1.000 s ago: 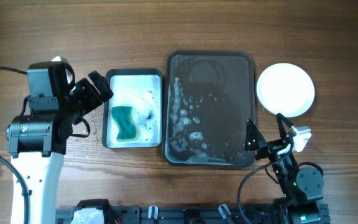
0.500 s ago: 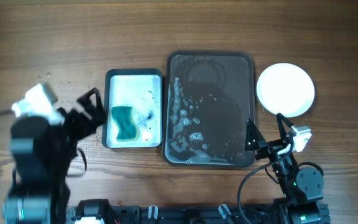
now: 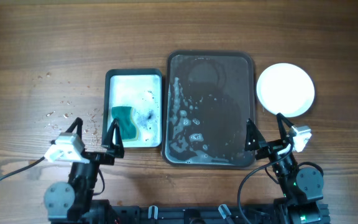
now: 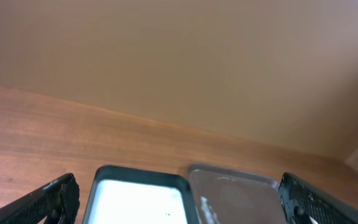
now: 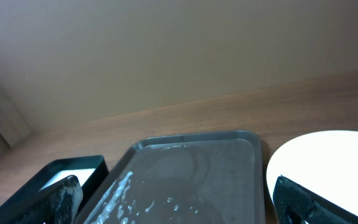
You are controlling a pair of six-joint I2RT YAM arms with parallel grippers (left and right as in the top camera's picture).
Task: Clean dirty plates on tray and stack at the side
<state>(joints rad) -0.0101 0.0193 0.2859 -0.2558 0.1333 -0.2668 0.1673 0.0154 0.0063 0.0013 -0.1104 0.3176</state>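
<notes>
The dark grey tray [image 3: 247, 68] lies mid-table, wet, with soap suds along its left side and no plate on it; it also shows in the right wrist view [image 5: 191, 168] and the left wrist view [image 4: 229, 186]. A clean white plate [image 3: 285, 90] sits on the table right of the tray, also in the right wrist view [image 5: 328, 162]. A teal sponge [image 3: 125, 122] lies in the small white-floored basin [image 3: 133, 74]. My left gripper [image 3: 94, 132] is open and empty at the table's front left. My right gripper [image 3: 265, 129] is open and empty at the front right.
Water drops and crumbs spot the wood [image 3: 55, 115] left of the basin. The arm bases stand along the front edge. The basin [image 4: 142, 193] fills the lower middle of the left wrist view.
The left arm is pulling back from beside the basin toward its rest pose at the front left edge. The right arm has not moved.
</notes>
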